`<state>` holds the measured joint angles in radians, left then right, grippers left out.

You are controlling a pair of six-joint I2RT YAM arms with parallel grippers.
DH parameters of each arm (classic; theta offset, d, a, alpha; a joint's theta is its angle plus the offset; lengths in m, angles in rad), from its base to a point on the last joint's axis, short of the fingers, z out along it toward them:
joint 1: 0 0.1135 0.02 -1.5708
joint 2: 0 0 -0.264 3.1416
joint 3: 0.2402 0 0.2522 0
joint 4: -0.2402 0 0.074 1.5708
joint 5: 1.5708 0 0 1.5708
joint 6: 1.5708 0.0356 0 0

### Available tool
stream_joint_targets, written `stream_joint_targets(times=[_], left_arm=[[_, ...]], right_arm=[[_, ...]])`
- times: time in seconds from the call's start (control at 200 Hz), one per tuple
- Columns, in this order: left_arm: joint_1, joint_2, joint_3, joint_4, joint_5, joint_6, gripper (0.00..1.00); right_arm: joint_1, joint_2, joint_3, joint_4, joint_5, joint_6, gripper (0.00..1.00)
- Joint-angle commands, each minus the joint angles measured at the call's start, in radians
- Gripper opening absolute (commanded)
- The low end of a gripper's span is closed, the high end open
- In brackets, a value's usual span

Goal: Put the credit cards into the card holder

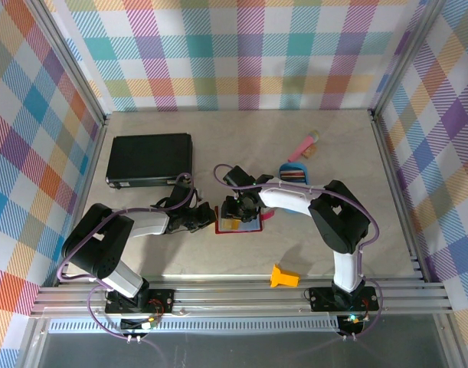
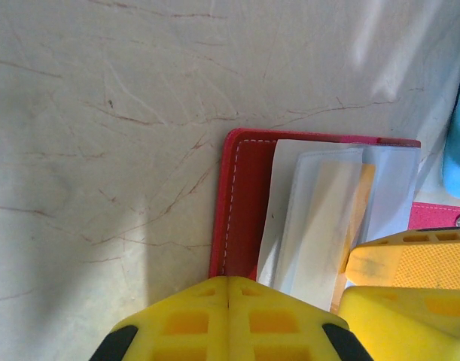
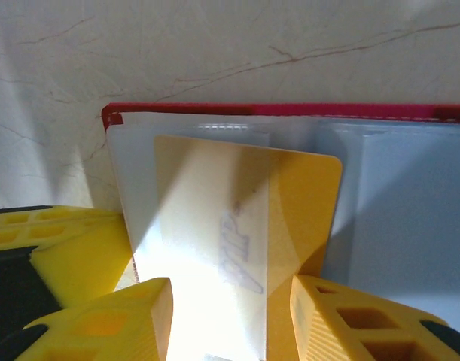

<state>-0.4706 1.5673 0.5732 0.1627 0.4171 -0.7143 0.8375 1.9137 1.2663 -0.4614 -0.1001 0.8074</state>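
Note:
The dark-red card holder (image 1: 250,228) lies open on the table, its pale inner pockets (image 3: 395,210) facing up. My right gripper (image 3: 230,320) is part open over a gold-tan credit card (image 3: 241,218), whose far end lies over the left pocket (image 2: 320,218). How deep it sits I cannot tell. My left gripper (image 2: 228,284) is shut, empty, and presses down on the holder's red left edge (image 2: 241,203). From above, the left gripper (image 1: 205,217) and the right gripper (image 1: 237,211) meet over the holder. More credit cards (image 1: 296,175) rest in the blue tray (image 1: 286,168).
A large black flat case (image 1: 149,159) lies at the back left. A pink object (image 1: 304,143) sits behind the blue tray. An orange piece (image 1: 283,276) stands near the front edge. The right gripper's yellow fingers (image 2: 410,271) crowd close to my left gripper.

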Motion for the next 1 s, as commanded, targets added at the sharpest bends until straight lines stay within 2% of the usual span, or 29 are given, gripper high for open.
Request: stream_joint_targets(times=[0.0, 0.73, 0.995], left_arm=[[-0.008, 0.007, -0.008, -0.055, -0.022, 0.001, 0.0], [-0.008, 0.014, -0.003, -0.055, -0.018, 0.001, 0.0], [-0.009, 0.019, -0.006, -0.05, -0.015, 0.002, 0.0]], right_arm=[[0.0, -0.014, 0.029, -0.05, 0.056, -0.009, 0.45], [0.002, 0.053, 0.081, -0.088, 0.071, -0.033, 0.5], [0.007, 0.065, 0.087, -0.063, 0.033, -0.043, 0.46]])
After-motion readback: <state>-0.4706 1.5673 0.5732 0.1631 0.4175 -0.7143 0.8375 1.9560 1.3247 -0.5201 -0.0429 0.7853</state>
